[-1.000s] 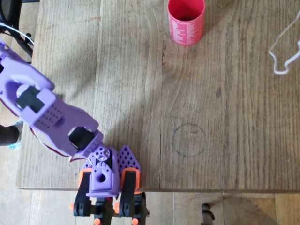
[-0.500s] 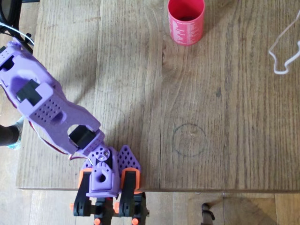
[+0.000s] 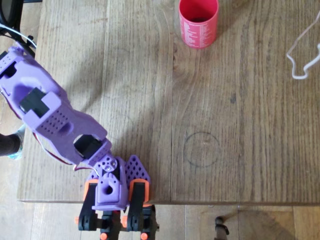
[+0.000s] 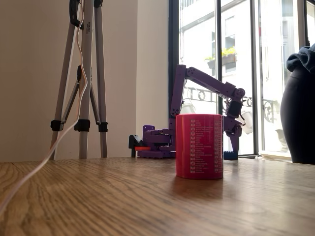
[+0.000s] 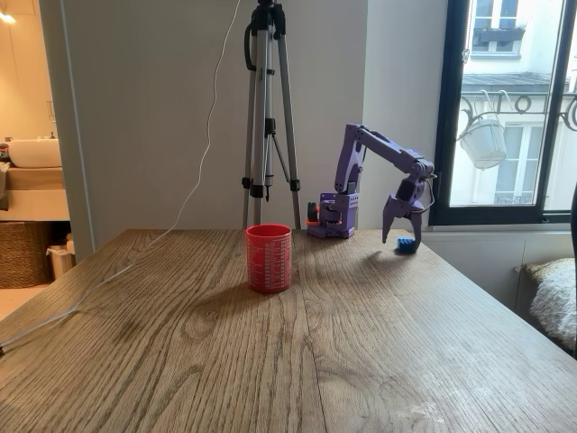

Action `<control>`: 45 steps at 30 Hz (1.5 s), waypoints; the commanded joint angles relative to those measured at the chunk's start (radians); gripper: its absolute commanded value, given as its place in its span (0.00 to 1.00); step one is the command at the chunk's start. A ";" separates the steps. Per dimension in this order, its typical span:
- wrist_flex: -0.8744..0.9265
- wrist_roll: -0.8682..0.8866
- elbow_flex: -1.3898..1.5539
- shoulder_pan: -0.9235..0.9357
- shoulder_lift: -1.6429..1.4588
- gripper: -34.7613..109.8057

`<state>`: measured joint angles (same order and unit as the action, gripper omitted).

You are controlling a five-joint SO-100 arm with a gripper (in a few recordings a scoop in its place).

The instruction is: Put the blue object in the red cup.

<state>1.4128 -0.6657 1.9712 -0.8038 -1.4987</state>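
Since the earlier frame the arm has swung slightly rightward, its gripper (image 5: pixel 402 236) spread apart at the blue object (image 5: pixel 407 245) at the table's far right edge, so the reach is in hand and it is now closing, the red cup (image 5: pixel 269 258) standing well apart.

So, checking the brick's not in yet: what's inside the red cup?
The overhead view shows the red cup with a dark interior, nothing blue visible. The blue object sits on the table under the gripper.

Bright daylight from the window (image 5: pixel 509 108) backlights both fixed views; the table (image 4: pixel 98 196) foreground is blurred.
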 commanded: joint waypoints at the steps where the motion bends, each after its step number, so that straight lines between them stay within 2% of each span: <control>1: -0.014 0.002 -0.002 -0.009 -0.052 0.25; 12: -0.041 -0.002 0.037 0.005 -0.057 0.25; 17: -0.041 0.014 -0.032 0.061 -0.172 0.25; 24: -0.043 0.021 -0.411 0.321 -0.261 0.25; 28: -0.138 0.017 -0.561 0.466 -0.290 0.25; 37: -0.469 0.009 -0.695 0.810 -0.291 0.25; 45: -0.560 0.092 -0.706 1.046 -0.183 0.25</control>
<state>0.9004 -0.6305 1.3468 0.1488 -1.6966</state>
